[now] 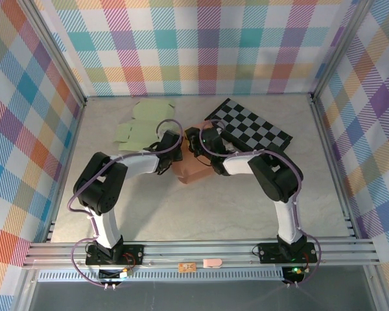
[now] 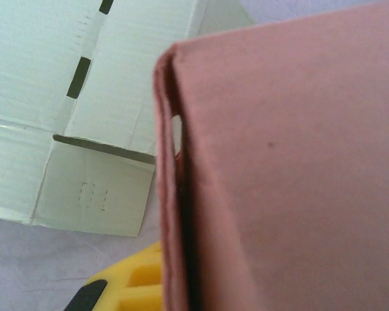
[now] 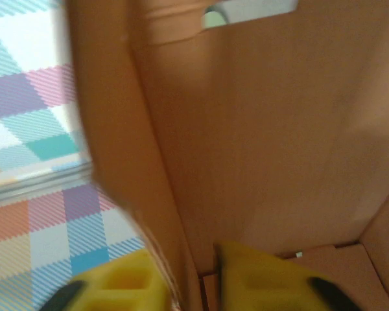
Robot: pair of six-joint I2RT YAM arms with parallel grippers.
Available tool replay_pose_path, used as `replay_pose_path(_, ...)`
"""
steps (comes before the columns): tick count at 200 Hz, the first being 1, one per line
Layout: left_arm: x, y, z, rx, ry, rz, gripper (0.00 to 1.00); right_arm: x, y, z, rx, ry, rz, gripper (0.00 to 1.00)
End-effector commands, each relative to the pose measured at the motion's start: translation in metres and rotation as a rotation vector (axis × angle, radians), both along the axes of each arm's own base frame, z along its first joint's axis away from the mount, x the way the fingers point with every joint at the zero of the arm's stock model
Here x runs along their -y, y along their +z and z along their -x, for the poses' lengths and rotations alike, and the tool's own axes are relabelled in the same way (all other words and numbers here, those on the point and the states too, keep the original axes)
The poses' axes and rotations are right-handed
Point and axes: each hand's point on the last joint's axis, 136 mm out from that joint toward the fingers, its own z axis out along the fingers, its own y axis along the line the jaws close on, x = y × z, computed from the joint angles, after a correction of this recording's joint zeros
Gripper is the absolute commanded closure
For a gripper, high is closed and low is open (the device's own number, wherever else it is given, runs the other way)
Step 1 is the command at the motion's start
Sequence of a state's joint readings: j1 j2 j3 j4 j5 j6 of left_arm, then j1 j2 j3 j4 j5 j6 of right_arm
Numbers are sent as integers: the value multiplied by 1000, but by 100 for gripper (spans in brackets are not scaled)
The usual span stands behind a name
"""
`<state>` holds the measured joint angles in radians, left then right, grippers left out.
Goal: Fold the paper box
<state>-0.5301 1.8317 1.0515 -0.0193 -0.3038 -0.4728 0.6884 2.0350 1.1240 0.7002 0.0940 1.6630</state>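
Pink box (image 1: 192,171) (half-formed), left fingers (image 2: 137,289) pinching a wall, right fingers (image 3: 272,280) straddling one

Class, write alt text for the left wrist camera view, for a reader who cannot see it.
A pink paper box wall, seen close up, takes up the right of the frame, its doubled edge running down beside one yellow fingertip at the bottom. Behind it, a pale green flat box blank lies on the table.

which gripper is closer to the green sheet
Left. The left gripper is at the box's left side, just next to the green sheet. The right gripper is at the box's far end, by the checkerboard.
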Motion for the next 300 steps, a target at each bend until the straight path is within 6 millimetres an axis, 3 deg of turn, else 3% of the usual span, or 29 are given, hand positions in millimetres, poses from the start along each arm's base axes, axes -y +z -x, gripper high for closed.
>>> replay_pose_path(1,-5,9,3,-39,55,-20,100,19,11,13,-69,-23,88,49)
replay_pose_path(21,-8,24,8,-61,72,-8,100,48,41,20,-99,-43,171,25)
replay_pose_path(48,-10,37,21,-159,80,-6,100,89,86,32,-139,-8,394,10)
replay_pose_path(82,-13,53,36,-266,80,7,100,125,115,44,-154,35,504,11)
replay_pose_path(119,-15,63,49,-391,44,65,100,140,132,56,-93,177,698,17)
replay_pose_path(150,-11,71,66,-517,-25,82,100,129,144,66,-82,303,711,22)
replay_pose_path(173,-6,76,77,-559,-59,112,100,111,131,68,-153,376,642,25)
replay_pose_path(210,-3,84,83,-562,-74,125,100,79,140,52,-141,430,542,33)
replay_pose_path(244,1,88,80,-546,-82,122,100,69,144,28,-97,445,595,43)
replay_pose_path(300,6,95,76,-518,-89,126,100,63,108,11,-178,479,695,43)
